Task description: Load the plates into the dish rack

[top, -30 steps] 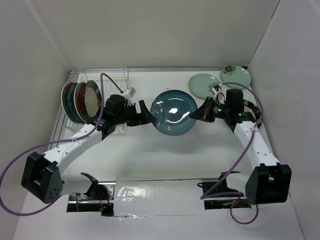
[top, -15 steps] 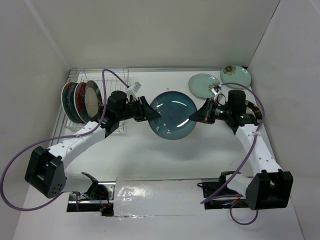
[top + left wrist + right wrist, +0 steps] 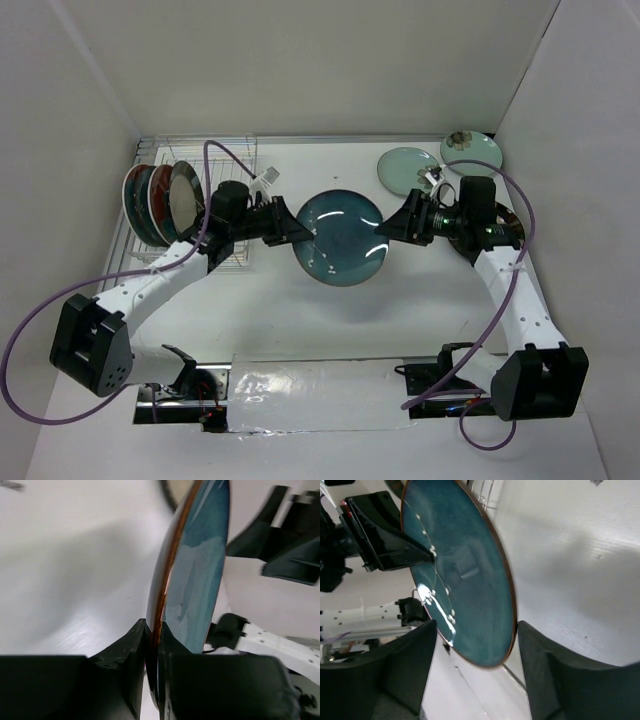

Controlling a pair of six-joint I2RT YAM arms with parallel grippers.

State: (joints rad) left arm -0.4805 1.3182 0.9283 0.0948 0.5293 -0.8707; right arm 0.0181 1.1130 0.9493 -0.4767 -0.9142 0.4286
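— The dark teal plate [image 3: 340, 238]: where is it, and who has it?

— Mid-table, tilted, and by its shadow probably lifted clear of the table [image 3: 330, 320]. The left gripper [image 3: 300, 232] is pinched on its rim at 9 o'clock. In the left wrist view, its fingers [image 3: 125, 655] press the edge from both sides. The right gripper [image 3: 386, 228] sits at 3 o'clock with its jaws spread. The rim passes between its fingers [image 3: 405, 670] with a gap on each side.

— So one narrow pinch carries everything. How will it behave?

— I'd judge it stiff, glazed and slick, fairly heavy for an edge grip, and it would chip or break if dropped. With the hold at one rim, the far side will want to sag and swing.

— Is there a better place to hold it?

— The rim is the only place thin enough for the jaws. I'd seat it deep between them and keep the plate close to upright, so the weight hangs below the grip.

— And where does it go?

— The dish rack [image 3: 238, 150] is at 9 o'clock from the plate, along the left wall. The racked plates [image 3: 160, 200] stand on edge at its left end. Two mint plates [image 3: 408, 168] lie flat at 1 o'clock.
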